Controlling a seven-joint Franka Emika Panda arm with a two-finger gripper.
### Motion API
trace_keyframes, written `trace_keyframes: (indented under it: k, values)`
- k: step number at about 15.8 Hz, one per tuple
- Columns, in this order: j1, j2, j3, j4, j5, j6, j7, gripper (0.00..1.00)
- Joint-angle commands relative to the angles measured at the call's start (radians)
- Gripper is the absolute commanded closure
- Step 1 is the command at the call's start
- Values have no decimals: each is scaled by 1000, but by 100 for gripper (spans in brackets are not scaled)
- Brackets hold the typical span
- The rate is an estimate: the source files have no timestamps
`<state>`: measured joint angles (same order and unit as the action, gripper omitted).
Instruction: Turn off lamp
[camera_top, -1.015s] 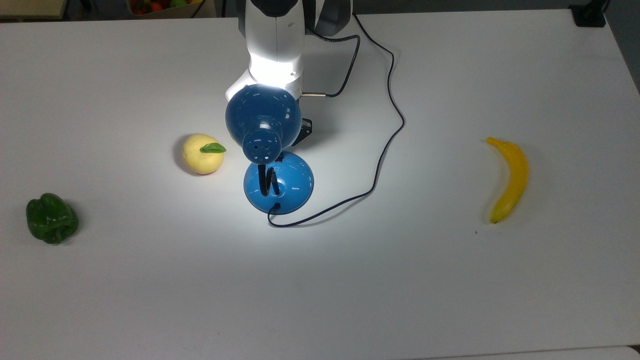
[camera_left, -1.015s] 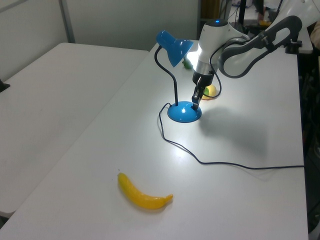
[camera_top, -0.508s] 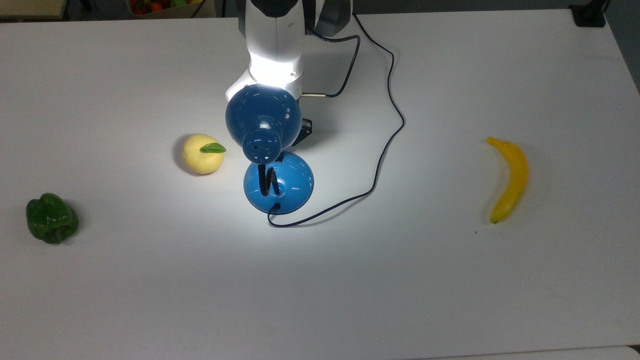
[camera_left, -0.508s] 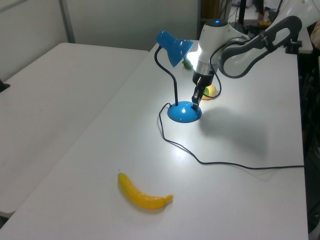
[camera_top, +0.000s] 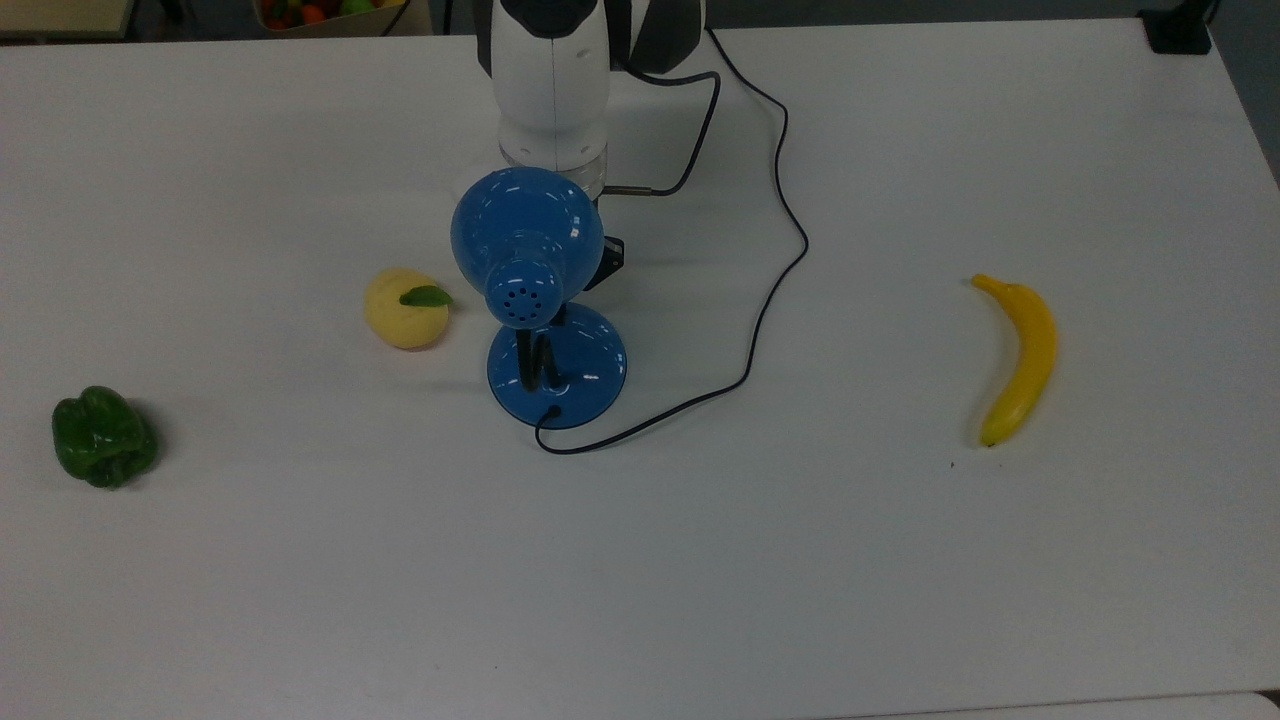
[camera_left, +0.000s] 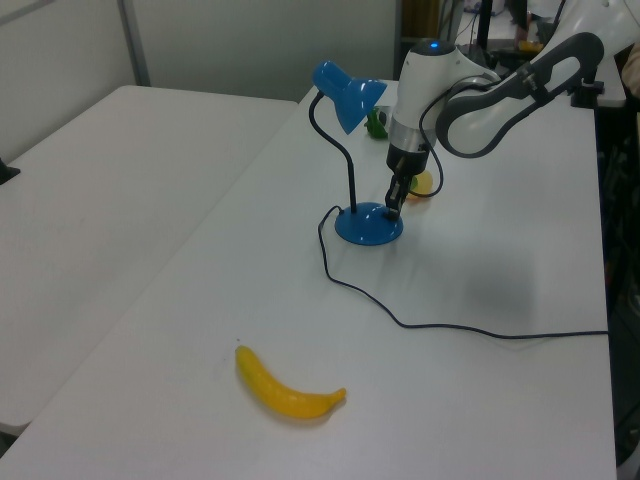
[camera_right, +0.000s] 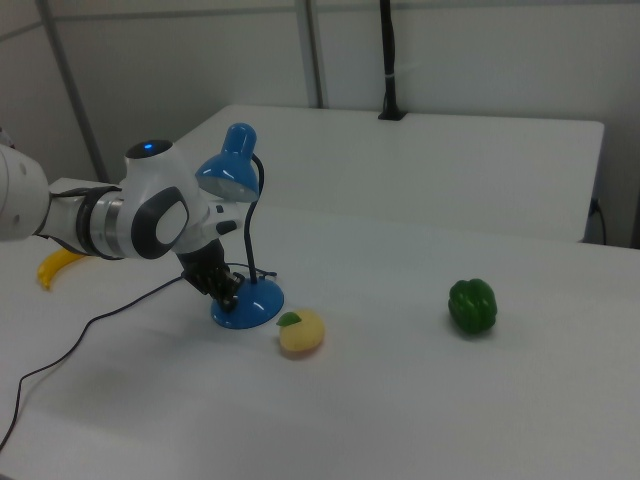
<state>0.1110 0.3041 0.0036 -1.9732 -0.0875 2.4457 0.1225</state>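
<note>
You see the lamp (camera_top: 555, 365) standing near the middle of the white table (camera_top: 700, 580), a little toward the far edge in the top view, where the arm comes in. Its blue shade (camera_left: 345, 92) gives no light on the table around it. The black gooseneck (camera_left: 345, 150) rises from the round base (camera_right: 247, 303), and the thin dark cord (camera_top: 770, 290) runs from the base in a loop toward the far edge.

The gripper (camera_left: 394, 203) points down at the base; in the left view its tip is on the base's right rim, touching or almost touching. The fingers are pressed together.

A yellow fruit with a green leaf (camera_top: 405, 308) lies just beside the base, on the top view's left. A green pepper (camera_top: 103, 437) lies near the table's left edge in the top view. A banana (camera_top: 1020, 355) lies well apart, toward the top view's right edge.
</note>
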Motion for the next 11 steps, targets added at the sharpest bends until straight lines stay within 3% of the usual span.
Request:
trace_keyframes:
  k: [1,11]
  values:
    - [6,-8,3,-18,-2,-57,32,100]
    - [6,-106,4,8,-5,-287,26,100]
